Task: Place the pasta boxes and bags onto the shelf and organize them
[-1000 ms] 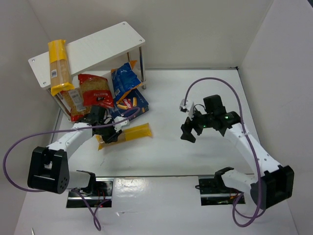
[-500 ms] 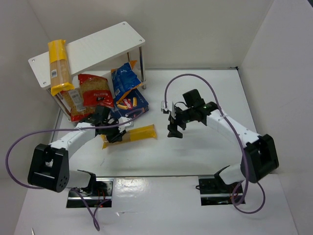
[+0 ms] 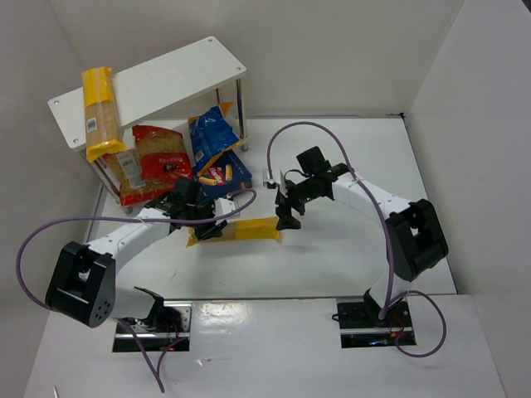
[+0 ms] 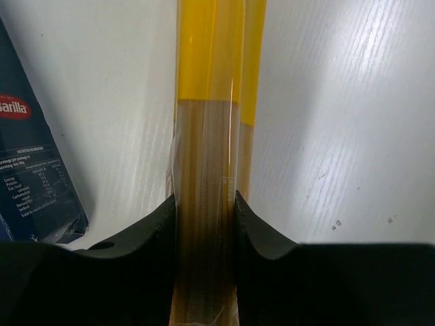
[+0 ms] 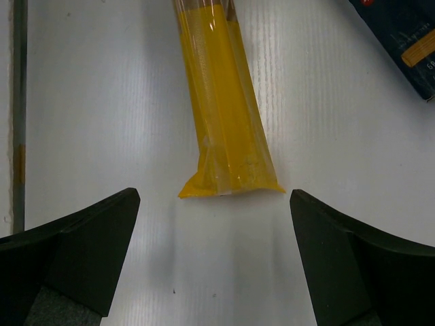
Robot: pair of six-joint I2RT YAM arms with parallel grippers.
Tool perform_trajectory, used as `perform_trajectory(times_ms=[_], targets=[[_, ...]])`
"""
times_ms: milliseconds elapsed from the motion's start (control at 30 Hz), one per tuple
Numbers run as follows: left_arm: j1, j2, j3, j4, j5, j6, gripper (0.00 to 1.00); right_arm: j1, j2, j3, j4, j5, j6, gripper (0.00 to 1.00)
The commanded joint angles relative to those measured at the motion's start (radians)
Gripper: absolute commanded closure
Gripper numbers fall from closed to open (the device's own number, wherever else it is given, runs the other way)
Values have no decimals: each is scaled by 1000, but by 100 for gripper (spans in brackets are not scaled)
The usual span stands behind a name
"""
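One spaghetti bag (image 3: 99, 112) is lying on the shelf (image 3: 166, 79); the left gripper (image 4: 204, 204) is pinching the second bag (image 4: 207, 102), the right gripper (image 5: 214, 198) hovering spread; red bag (image 3: 162, 155), blue bag (image 3: 211, 133) and box (image 3: 231, 176) are waiting.

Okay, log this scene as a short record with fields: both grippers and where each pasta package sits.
left gripper: shut on long yellow-and-clear spaghetti bag
right gripper: open, straddling that bag's yellow end, gaps both sides
on white shelf board: second spaghetti bag, at left end
off shelf, by its legs: red pasta bag, blue bag, flat dark-blue box
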Motion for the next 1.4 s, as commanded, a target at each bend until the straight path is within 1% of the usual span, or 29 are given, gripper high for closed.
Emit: perform_trajectory(times_ms=[0,133,300,567,700,933,1133,1367], targets=[[-2,-26,73,91,92,-37,100,10,13,51,13,-59,-28,0],[-13,-15,82,111,103,-50,100,10,35,62,46,-70,-6,0],[-33,-15,82,134,103,-79,100,19,84,72,46,-80,13,0],[-42,-33,82,145,113,-79,100,30,115,127,46,-100,22,0],[-42,-33,82,145,113,-88,100,50,168,149,37,-100,22,0],[-42,-43,101,126,122,-88,100,50,260,229,14,-129,31,0],[-52,-43,141,117,140,-100,100,50,311,247,14,-139,41,0],[-61,-43,122,128,117,-100,100,70,389,276,5,-169,41,0]])
